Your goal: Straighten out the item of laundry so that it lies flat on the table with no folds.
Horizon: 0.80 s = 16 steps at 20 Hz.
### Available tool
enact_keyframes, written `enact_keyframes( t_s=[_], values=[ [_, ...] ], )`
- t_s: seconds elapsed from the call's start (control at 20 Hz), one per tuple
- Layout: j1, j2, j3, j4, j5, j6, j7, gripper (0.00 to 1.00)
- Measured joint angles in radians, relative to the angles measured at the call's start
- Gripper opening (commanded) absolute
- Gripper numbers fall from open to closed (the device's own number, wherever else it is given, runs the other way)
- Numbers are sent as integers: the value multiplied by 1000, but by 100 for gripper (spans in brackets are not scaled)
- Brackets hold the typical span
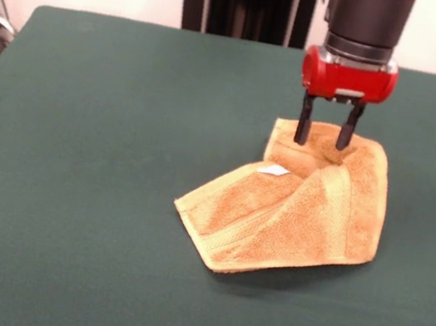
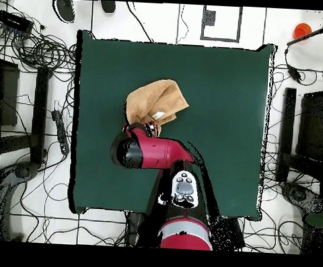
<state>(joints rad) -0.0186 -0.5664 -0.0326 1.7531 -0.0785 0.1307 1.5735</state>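
Observation:
The item of laundry [image 1: 293, 214] is an orange-tan towel with paler border bands and a small white tag [image 1: 273, 170]. It lies crumpled and folded over itself right of centre on the green table [image 1: 78, 189]. Its far part humps up in a ridge. My gripper [image 1: 321, 142] comes straight down above that far hump. Its two black fingers [image 1: 303, 123] stand apart with the towel lying below them, so it is open. In the overhead view the towel [image 2: 156, 101] sits left of the table's [image 2: 227, 95] middle, and the gripper [image 2: 143, 130] is at its edge nearest the robot.
The red and black arm [image 2: 160, 152] reaches across the table from the robot's side. Cables and stands [image 2: 40, 52] lie on the floor around the table. An orange object [image 2: 302, 30] sits on the floor off one corner.

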Motion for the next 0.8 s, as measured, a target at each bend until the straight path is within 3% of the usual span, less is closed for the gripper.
enact_keyframes(
  t_s=[0.8],
  values=[
    [1, 0, 0, 6, 12, 3, 0, 100]
  ],
)
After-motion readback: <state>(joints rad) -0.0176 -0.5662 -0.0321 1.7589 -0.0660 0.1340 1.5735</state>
